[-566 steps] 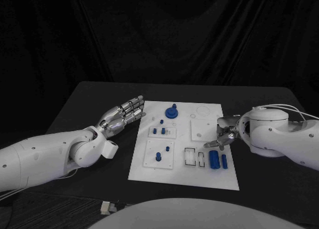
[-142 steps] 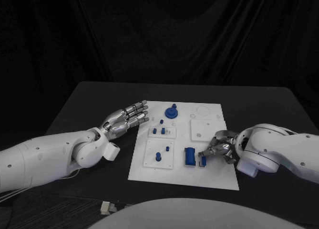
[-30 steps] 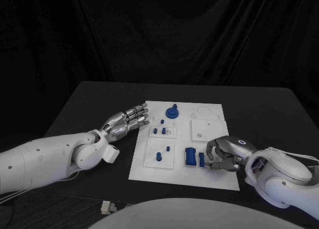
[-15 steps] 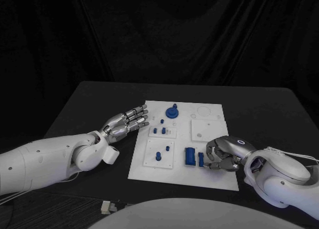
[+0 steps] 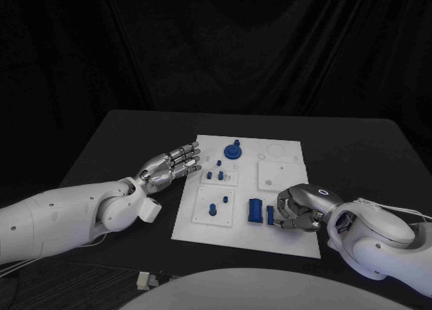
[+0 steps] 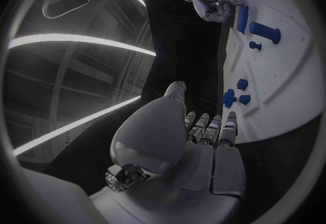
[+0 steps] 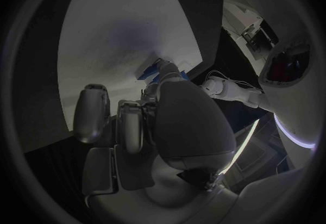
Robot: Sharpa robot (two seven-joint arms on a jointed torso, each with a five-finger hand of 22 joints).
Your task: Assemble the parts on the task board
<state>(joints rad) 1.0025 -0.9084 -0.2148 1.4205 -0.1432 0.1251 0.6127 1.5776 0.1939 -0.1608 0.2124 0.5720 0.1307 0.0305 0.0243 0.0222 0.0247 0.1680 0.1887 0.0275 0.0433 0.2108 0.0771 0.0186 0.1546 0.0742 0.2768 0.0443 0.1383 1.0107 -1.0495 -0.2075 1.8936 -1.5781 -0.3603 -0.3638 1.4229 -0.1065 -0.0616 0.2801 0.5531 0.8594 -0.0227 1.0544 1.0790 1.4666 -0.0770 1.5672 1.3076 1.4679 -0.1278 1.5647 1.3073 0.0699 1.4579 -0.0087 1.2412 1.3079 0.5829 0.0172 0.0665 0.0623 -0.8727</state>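
The white task board [image 5: 283,175] lies mid-table. On its near part a blue block [image 5: 256,211] and a slim blue bar [image 5: 272,215] stand side by side. My right hand [image 5: 299,205] is curled down over the board's near right part. Its thumb tip touches the side of the slim blue bar [image 7: 149,72]. A round blue part [image 5: 232,152] sits at the far edge, and small blue pegs [image 5: 216,175] stand on the left plates. My left hand [image 5: 169,165] hovers flat beside the board's left edge, fingers spread, holding nothing. The left wrist view shows the right hand [image 6: 207,4] at the bar [image 6: 241,17].
The black table [image 5: 123,139] runs around the board on all sides. A raised square plate [image 5: 276,174] lies just beyond my right hand. A second peg plate [image 5: 214,208] lies left of the blue block.
The board has slid slightly toward the left and away under my right hand. The right hand has come to the slim bar, and the left hand has barely moved.
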